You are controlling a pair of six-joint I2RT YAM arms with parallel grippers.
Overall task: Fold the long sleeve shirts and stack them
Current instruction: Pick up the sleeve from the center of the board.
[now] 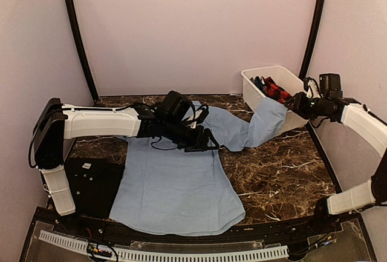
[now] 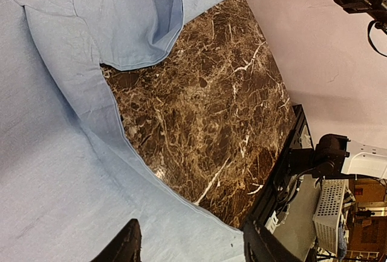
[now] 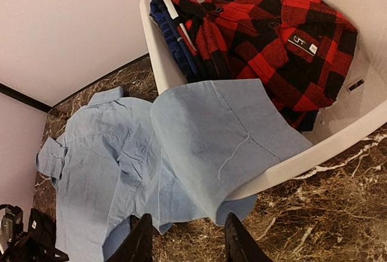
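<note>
Fingers (image 2: 124,244) on left gripper (image 2: 190,232) spread, empty, over the light-blue shirt (image 1: 175,189) lying flat on the table (image 1: 284,171).
Its sleeve (image 1: 266,120) runs far-right onto the white bin (image 1: 249,89) rim; right gripper (image 3: 184,241), fingers apart and empty, hangs right above it, so it's the nearer arm.

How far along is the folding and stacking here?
Early. Done: the light-blue shirt is out of the white bin and lies mostly flat on the table, no fold yet. In hand: nothing gripped; one sleeve drapes over the bin's rim, near the open right gripper; the left gripper is open above the shirt. Left: folding it, then the red-black checked shirt and dark blue one in the bin.
</note>
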